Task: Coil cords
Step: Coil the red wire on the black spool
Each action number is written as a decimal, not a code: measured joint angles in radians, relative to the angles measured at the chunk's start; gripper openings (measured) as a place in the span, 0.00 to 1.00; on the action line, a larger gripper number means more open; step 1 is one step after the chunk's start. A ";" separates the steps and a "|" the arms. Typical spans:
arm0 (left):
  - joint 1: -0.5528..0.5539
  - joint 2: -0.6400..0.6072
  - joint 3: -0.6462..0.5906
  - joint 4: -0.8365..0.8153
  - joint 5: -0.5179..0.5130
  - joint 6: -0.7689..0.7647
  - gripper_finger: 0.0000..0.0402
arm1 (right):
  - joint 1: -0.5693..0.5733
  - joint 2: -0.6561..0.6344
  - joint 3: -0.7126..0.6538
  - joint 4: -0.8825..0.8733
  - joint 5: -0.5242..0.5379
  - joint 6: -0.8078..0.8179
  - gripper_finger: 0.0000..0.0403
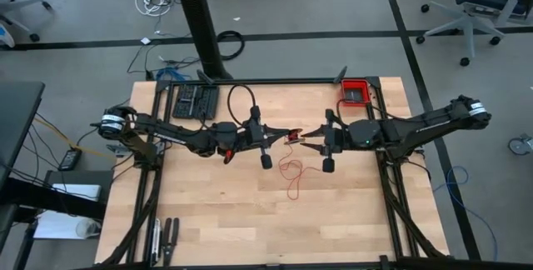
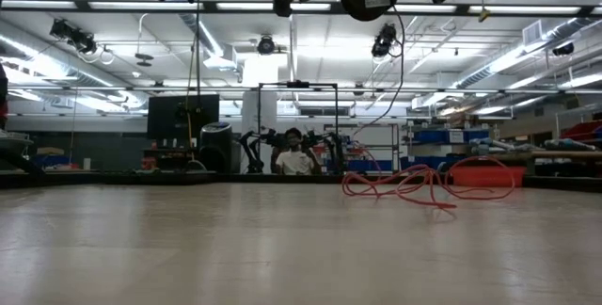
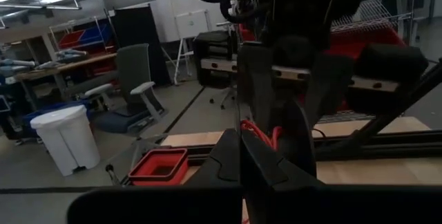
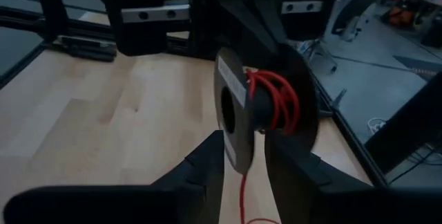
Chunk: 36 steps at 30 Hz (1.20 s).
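Red cord (image 4: 275, 99) is wrapping around a black spool (image 4: 238, 113) that our left hand (image 1: 283, 136) is gripping shut above the desk (image 1: 208, 212), holding it steady. Our right hand (image 1: 310, 137) is meeting it with fingers apart, closing in to take the spool, while the cord's loose tail is trailing on the desk below.

The work surface is a light wooden table (image 1: 208, 212) of butcher-block planks, bordered by a dark metal frame. Part of the thin red cord (image 1: 291, 172) lies on the boards near the table's centre in loose, wavy loops; in the low view the strands (image 2: 428, 185) rest in an untidy tangle. A red rectangular bin (image 1: 356, 94) sits at the far right corner. A black slotted tray (image 1: 194, 101) lies at the far edge on the left side. Dark tools (image 1: 164, 238) lie at the near left edge.
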 joint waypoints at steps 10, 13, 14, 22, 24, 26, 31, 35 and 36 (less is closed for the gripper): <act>0.002 0.000 0.000 -0.016 -0.012 -0.013 0.00 | -0.025 0.048 -0.001 0.052 0.022 -0.035 0.02; 0.002 0.000 0.000 -0.014 -0.015 -0.011 0.02 | -0.022 0.050 -0.001 0.055 0.024 -0.035 0.01; 0.002 0.000 0.000 -0.011 -0.018 0.000 0.04 | -0.019 0.050 -0.001 0.058 0.027 -0.034 0.01; -0.001 -0.011 0.000 -0.020 -0.044 0.021 0.28 | -0.004 0.027 -0.001 0.060 0.043 -0.039 0.01; -0.010 -0.011 0.000 -0.040 -0.054 0.049 0.33 | -0.004 0.013 -0.001 0.033 0.049 -0.039 0.00; -0.022 -0.011 0.000 -0.058 -0.067 0.063 0.35 | -0.004 -0.006 -0.001 0.012 0.044 -0.039 0.00; -0.026 -0.012 0.000 -0.120 -0.078 0.031 0.36 | -0.004 -0.050 -0.001 0.009 0.020 -0.029 0.00; -0.026 -0.012 0.000 -0.140 -0.036 -0.037 0.36 | -0.004 -0.053 -0.001 0.053 -0.016 -0.041 0.00; -0.026 -0.012 0.000 -0.143 -0.030 -0.047 0.36 | -0.004 -0.053 -0.001 0.072 -0.023 -0.047 0.00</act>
